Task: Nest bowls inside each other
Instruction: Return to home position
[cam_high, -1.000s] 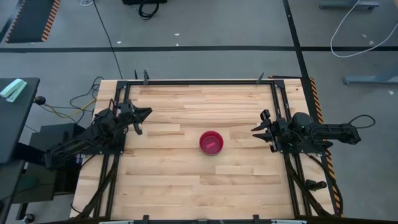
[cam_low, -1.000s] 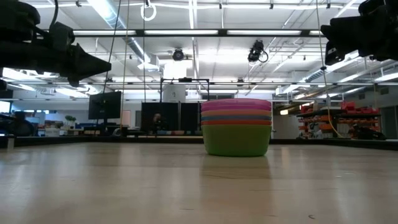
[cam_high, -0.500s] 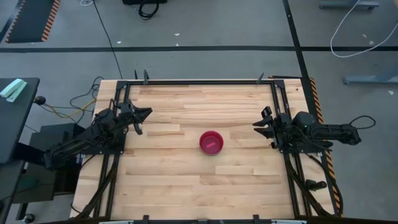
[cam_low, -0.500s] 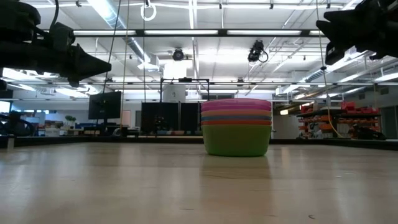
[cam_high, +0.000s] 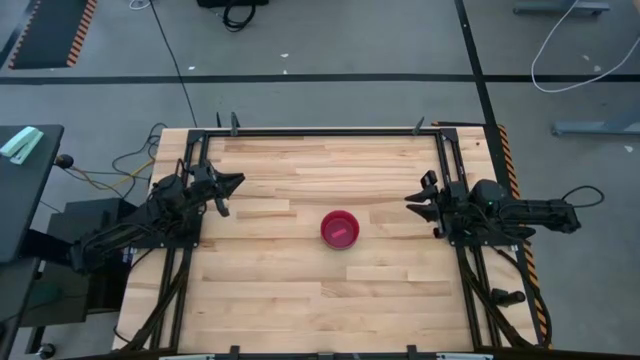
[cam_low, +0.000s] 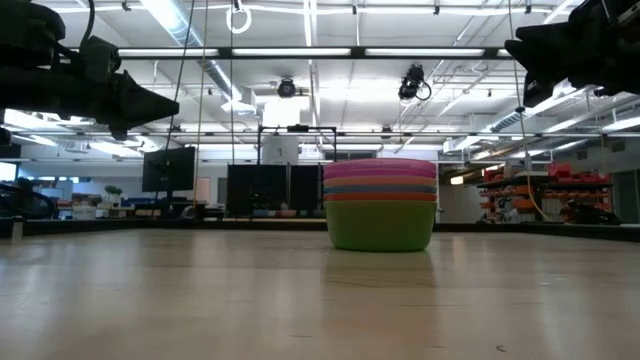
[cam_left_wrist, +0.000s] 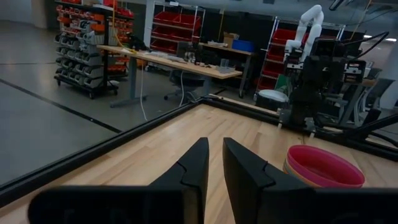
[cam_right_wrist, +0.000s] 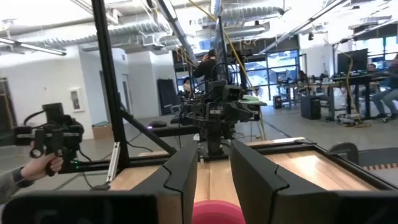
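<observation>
One pink bowl (cam_high: 339, 229) from above — a layered stack (cam_low: 380, 204) side-on; both tools empty, fingers apart.

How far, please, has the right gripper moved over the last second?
Yes, slightly: the right gripper has shifted toward the table's far edge, away from the stacked bowls.

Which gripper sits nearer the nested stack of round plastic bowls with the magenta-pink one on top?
The right gripper is nearer, off the stack's right side, empty. The left gripper waits farther away, beyond its left side toward the far edge.
</observation>
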